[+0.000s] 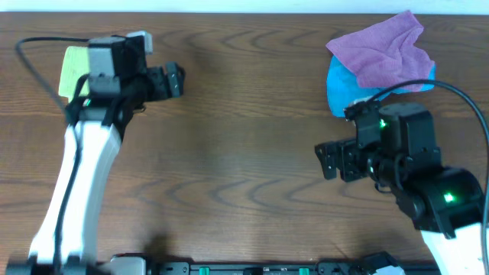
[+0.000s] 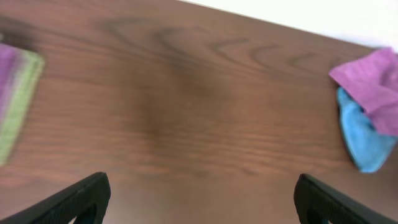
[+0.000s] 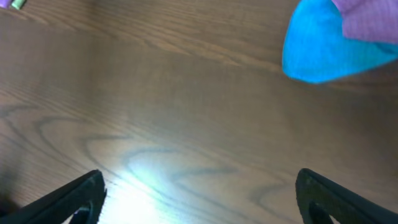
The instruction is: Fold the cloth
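The light yellow-green cloth (image 1: 74, 70) lies folded at the table's far left, mostly hidden under my left arm. In the left wrist view the cloth (image 2: 17, 106) shows at the left edge as a folded strip with a purple patch beside it. A sliver of the cloth (image 3: 18, 4) also shows in the top left corner of the right wrist view. My left gripper (image 1: 174, 81) (image 2: 202, 183) is to the right of the cloth, open over bare wood and holding nothing. My right gripper (image 1: 327, 160) (image 3: 200, 177) stands open and empty at the right side of the table.
A purple cloth (image 1: 386, 47) lies crumpled on a bright blue cloth (image 1: 340, 85) at the back right; both also show in the left wrist view (image 2: 373, 87) (image 2: 364, 140). The blue cloth (image 3: 323, 46) fills the right wrist view's top right. Cables trail from both arms.
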`<state>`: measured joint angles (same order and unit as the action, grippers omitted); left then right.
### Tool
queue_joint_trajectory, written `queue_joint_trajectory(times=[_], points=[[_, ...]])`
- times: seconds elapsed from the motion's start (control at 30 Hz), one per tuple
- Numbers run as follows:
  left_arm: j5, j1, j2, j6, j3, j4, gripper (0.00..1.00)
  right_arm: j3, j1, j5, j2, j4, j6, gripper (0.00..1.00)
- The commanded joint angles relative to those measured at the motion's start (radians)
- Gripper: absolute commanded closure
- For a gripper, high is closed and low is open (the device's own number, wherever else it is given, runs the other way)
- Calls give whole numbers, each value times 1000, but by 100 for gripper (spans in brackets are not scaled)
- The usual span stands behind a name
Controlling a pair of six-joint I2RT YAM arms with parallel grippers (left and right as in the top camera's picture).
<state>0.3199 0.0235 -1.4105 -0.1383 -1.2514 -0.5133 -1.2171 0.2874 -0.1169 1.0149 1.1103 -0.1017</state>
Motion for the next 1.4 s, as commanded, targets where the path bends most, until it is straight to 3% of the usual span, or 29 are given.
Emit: queue_joint_trajectory(times=[0.0,0.2,0.4,0.47,0.63,1.13,1.37], points=[[-122,4,151,73,-15,-93,5,-13,-5,13,-79,21,-10,1],[-192,62,407,74,44,-299,4,55,-5,13,-283,30,15,1],[-378,219,670,23,282,-314,4,269,-5,11,-411,-34,27,1],[-362,233,723,18,351,-296,4,302,-6,16,-406,-43,5,1],[-282,233,731,0,373,-328,4,343,-6,5,-393,-39,-40,1],[-283,233,731,0,373,-404,5,346,-6,5,-393,-6,-40,1],[-364,198,867,50,445,-361,5,346,-6,5,-393,-6,-40,1]])
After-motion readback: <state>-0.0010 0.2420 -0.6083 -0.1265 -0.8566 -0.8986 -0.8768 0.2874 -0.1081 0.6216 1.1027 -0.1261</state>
